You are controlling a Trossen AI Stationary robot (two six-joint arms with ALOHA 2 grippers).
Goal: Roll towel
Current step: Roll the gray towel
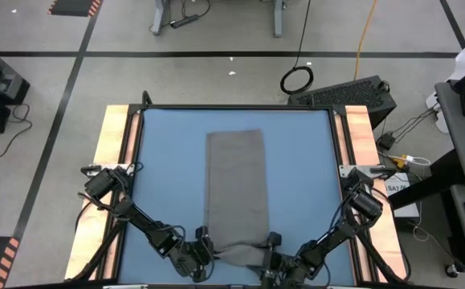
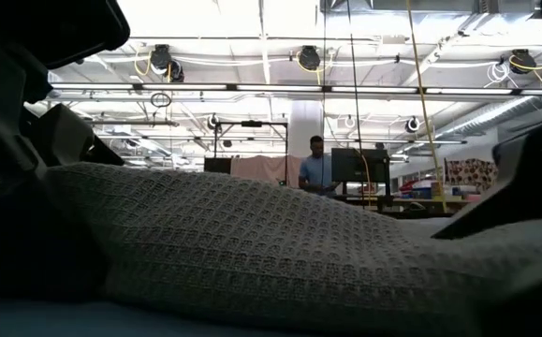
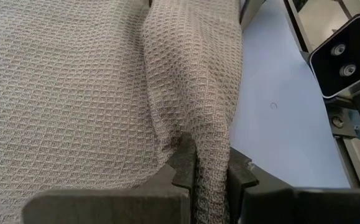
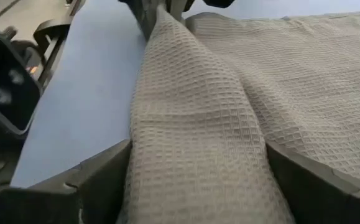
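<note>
Waffle-weave towel (image 2: 252,248) fills the low view, its near edge raised in a long hump right against the lens, with dark arm parts at both sides; from above the towel (image 1: 235,189) is a folded grey strip down the middle of the blue table (image 1: 168,160), running from near the far edge to the near edge, where the cloth bunches up between the two grippers.

Left gripper (image 1: 202,255) sits at the near left corner of the strip; in its wrist view the left gripper (image 3: 212,177) has its fingers (image 3: 184,163) nearly together, pinching a narrow raised fold of the towel (image 3: 74,93) between them; blue tabletop shows beside the fold.

Right gripper (image 1: 269,258) sits at the near right corner; in its wrist view the right gripper (image 4: 198,180) has its fingers (image 4: 105,174) spread wide, with a thick ridge of towel (image 4: 192,106) lying between them and touching both; whether they press on the cloth or merely straddle it I cannot tell; the ridge runs on toward the other arm's fingers, which grip its far end.

Wooden rails (image 1: 112,136) flank the table; beyond it, in the low view, a person (image 2: 315,168) stands far back in the room under ceiling lights.
</note>
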